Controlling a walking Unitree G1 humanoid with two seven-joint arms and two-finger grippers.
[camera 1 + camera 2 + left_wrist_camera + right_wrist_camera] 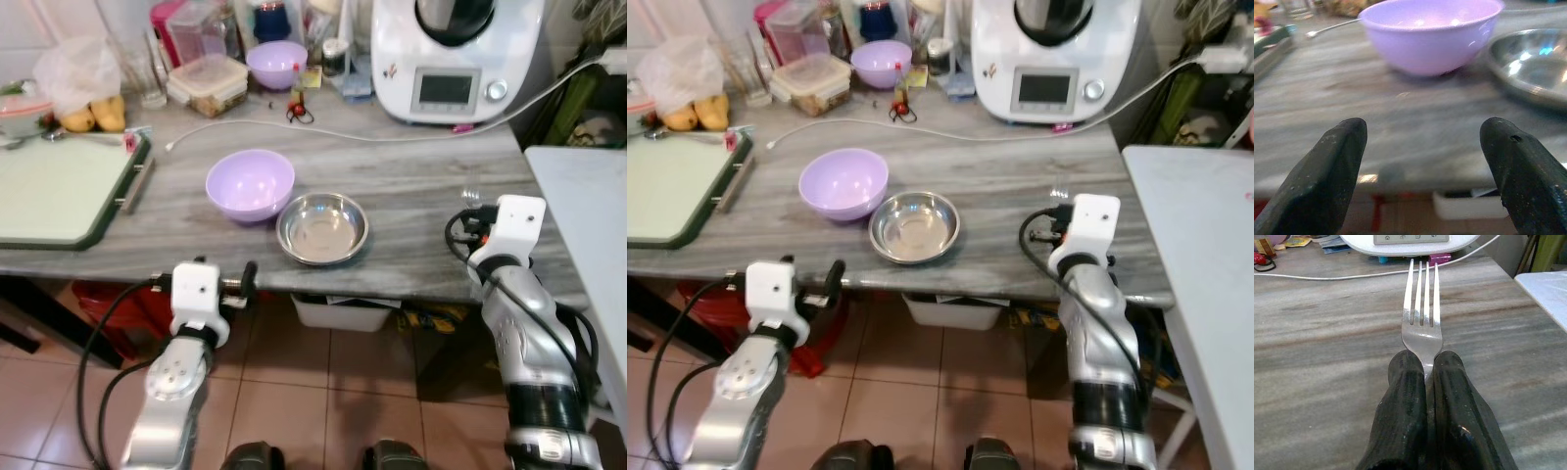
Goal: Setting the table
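A white kitchen machine (453, 54) stands at one o'clock on the grey counter (411, 186), its cable (323, 132) trailing toward eleven. A green tray (59, 191) lies at nine; bananas (93, 116) and lidded containers (208, 83) crowd eleven.

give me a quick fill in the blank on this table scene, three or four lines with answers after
The right tool is shut on a ____.
The steel dish sits right beside a bowl coloured ____.
The left tool has its fingers ____ and holds nothing.
The fork's prongs point toward the ____ kitchen machine.

Missing words: fork; purple; open; white
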